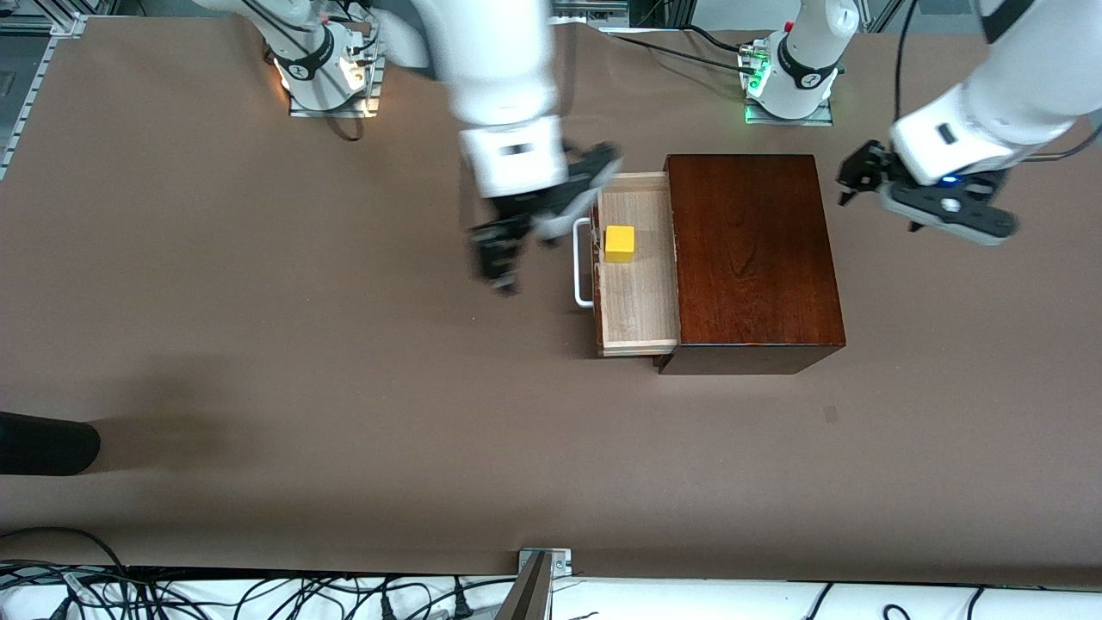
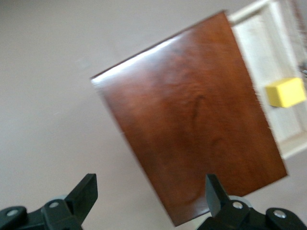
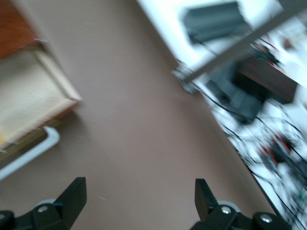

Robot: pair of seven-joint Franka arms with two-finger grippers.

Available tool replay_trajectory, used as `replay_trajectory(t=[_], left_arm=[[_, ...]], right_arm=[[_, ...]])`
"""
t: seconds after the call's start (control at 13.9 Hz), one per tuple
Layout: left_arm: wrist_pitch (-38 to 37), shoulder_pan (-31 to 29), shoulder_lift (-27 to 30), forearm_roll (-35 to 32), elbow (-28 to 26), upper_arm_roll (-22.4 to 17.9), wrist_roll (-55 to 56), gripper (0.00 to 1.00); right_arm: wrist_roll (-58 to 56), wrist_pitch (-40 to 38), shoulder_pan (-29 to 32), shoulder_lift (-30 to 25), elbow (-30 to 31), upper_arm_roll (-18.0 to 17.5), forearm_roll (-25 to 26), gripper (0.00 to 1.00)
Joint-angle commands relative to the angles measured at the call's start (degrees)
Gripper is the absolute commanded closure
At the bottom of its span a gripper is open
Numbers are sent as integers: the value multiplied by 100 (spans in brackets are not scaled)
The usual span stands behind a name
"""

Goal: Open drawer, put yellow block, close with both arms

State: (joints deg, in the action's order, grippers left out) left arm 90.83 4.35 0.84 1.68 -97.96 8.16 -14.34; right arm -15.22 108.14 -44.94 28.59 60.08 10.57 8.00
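Note:
The drawer (image 1: pixel 637 301) stands pulled out of the dark wooden box (image 1: pixel 753 258), its white handle (image 1: pixel 582 263) facing the right arm's end of the table. A small yellow block (image 1: pixel 619 244) sits inside on the pale tray floor. My right gripper (image 1: pixel 499 263) hangs open and empty over bare table just outside the handle. In the right wrist view the drawer corner (image 3: pixel 29 96) and handle (image 3: pixel 33 153) lie off to one side of the right gripper (image 3: pixel 139 196). My left gripper (image 1: pixel 854 181) is open beside the box toward the left arm's end. The left wrist view shows the box top (image 2: pixel 192 120), the block (image 2: pixel 286 92) and the open left gripper (image 2: pixel 149 189).
A black object (image 1: pixel 47 443) pokes in at the table's edge toward the right arm's end, near the front camera. Cables (image 1: pixel 258 594) and a metal post (image 1: pixel 534 585) run along the nearest edge. Both arm bases stand at the table's farthest edge.

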Motion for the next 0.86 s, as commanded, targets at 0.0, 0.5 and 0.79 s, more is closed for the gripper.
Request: replay_trajectory(t=[0.0,0.5,0.79], left_arm=[[-205,13,-268,690,14,508,-263,0],[134,1066,-2552,817,1691,1715,-489,0],[1663,1639,-3255,17,1780,1715,-2191,0]], right_arm=[[107,-564,562,-484,215,121,-611,0],[117,-392,2548,-2522,3339,-123,-1160,0],[221,207,3289,-3087,4547,-406,-1125,0]])
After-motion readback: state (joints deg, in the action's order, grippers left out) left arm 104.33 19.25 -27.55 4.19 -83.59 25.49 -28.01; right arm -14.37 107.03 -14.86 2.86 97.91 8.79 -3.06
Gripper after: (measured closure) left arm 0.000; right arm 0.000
